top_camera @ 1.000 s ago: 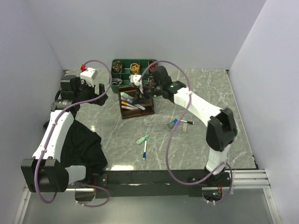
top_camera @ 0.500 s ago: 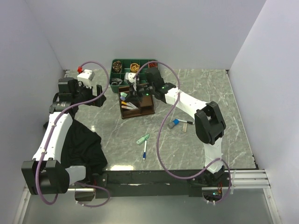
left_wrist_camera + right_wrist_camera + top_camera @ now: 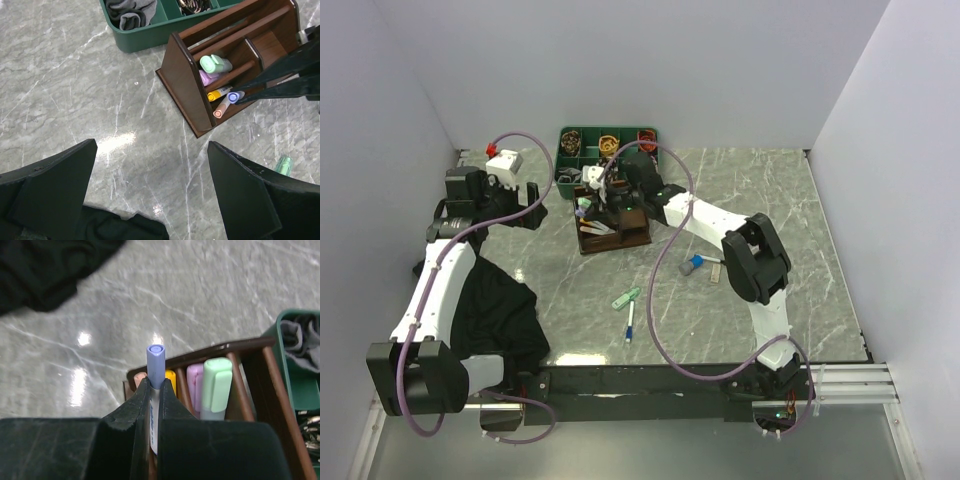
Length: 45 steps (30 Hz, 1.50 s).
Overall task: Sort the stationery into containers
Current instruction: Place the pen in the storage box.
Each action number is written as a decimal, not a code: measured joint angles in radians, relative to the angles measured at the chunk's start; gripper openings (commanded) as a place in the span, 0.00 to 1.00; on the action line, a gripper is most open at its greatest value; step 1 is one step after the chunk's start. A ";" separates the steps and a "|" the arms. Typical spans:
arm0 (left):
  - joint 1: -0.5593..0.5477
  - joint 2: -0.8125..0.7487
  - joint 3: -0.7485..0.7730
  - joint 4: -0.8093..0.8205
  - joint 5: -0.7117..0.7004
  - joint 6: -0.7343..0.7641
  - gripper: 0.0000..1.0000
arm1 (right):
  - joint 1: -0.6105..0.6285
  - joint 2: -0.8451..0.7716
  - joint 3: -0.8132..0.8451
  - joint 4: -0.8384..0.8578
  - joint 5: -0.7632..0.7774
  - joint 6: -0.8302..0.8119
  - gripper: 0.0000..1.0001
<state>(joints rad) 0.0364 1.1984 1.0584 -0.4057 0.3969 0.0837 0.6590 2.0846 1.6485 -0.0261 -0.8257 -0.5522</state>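
Grey marbled table (image 3: 800, 230), enclosed by plain white walls, forms the work area. A blue-capped marker (image 3: 155, 357) is clamped between the narrowly set fingers of the right gripper (image 3: 155, 390), its cap projecting beyond the fingertips.

The marker is held at the open end of the brown organiser (image 3: 182, 85), just beside the yellow-capped marker (image 3: 170, 376) and a pink-capped one (image 3: 140, 377). A lilac highlighter (image 3: 194, 382) and a mint highlighter (image 3: 216, 385) lie in the adjacent slot.

For a clean insertion, the marker should be kept parallel to the dividers and fed fully into the slot. The jaws should be parted only once it is seated, then withdrawn clear of neighbouring caps.

The left gripper (image 3: 150, 165) is spread wide and empty, over bare table left of the organiser. A mint-green clip (image 3: 626, 297), a pen (image 3: 630, 326) and a grey-blue cylinder (image 3: 692, 265) lie loose, well apart from the organiser.
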 measured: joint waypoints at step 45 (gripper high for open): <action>0.009 0.043 0.084 0.020 0.033 -0.006 0.99 | 0.016 -0.141 -0.124 -0.169 0.220 -0.110 0.44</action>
<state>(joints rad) 0.0456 1.2411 1.1427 -0.3855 0.4301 0.0776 0.6754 1.9438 1.5242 -0.1951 -0.6060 -0.6624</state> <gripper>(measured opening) 0.995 0.435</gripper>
